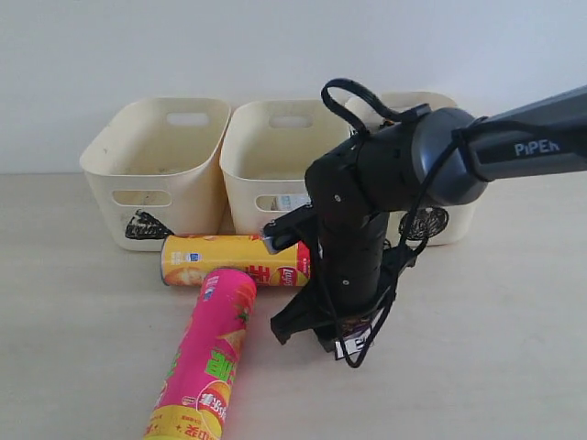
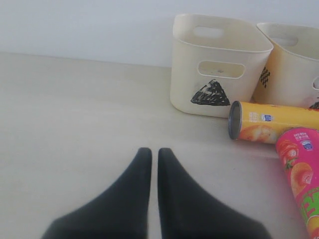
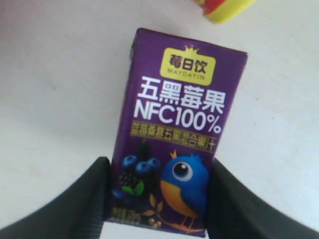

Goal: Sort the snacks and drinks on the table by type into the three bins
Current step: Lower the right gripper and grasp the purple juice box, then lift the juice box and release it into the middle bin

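The right gripper is down on the table about midway between the left and right edges, in front of the middle bin and right bin. Its jaws are partly closed, with a black finger against each long side of the juice box. The box lies flat on the table, label up, gripped at its bird-printed end. In the exterior view the arm hides most of the box. The left gripper has its jaws together with only a thin slit between them. It holds nothing and sits over bare table, well apart from the left bin. All three bins stand in a row along the back edge. The yellow tube lies on its side just in front of the left and middle bins, parallel to that edge, with its red end near the juice box. The pink tube also lies on its side, running from the yellow tube towards the front edge. I cannot tell whether the two tubes touch.
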### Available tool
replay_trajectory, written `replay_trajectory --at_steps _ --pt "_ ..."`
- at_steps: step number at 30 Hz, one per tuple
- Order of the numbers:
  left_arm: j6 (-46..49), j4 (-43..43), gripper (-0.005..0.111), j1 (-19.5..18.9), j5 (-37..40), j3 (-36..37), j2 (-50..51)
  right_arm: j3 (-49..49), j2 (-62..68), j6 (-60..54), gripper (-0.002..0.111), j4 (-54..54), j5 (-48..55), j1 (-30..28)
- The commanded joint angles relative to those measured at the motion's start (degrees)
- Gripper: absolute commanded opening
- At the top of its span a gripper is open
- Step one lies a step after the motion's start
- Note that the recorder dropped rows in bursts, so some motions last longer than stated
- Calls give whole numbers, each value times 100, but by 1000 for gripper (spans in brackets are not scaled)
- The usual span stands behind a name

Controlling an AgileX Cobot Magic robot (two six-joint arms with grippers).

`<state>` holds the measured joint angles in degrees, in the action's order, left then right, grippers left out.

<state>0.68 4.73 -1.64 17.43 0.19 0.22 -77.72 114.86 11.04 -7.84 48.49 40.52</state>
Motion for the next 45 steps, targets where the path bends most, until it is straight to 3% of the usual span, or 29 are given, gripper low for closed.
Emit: replay_trajectory --at_steps 1,12,18,23,29,36,40,45 --pt "-20 27 4 -8 -72 -19 -22 -6 -316 -115 0 -211 467 0" --pt "-20 27 4 -8 -72 -19 -22 -6 -1452 -801 0 -235 775 0" --pt "-20 27 4 -8 -72 -19 -22 -102 -1984 -857 0 -446 -314 0" --pt "-20 27 4 -8 -72 -19 -22 -1079 -1348 -846 0 -753 -758 -91" --pt "-20 27 4 -8 -72 -19 -22 -2557 -19 -860 0 -747 -926 -833" --pt "-20 27 4 -8 -72 -19 -22 -3247 851 -863 2 -747 -1669 -1014" --pt "-20 27 4 -8 -72 -19 -22 -3504 1123 -863 23 -760 -1658 -1027" --pt "-20 27 4 -8 -72 -19 -22 -3550 1188 -906 76 -796 -1951 -1027"
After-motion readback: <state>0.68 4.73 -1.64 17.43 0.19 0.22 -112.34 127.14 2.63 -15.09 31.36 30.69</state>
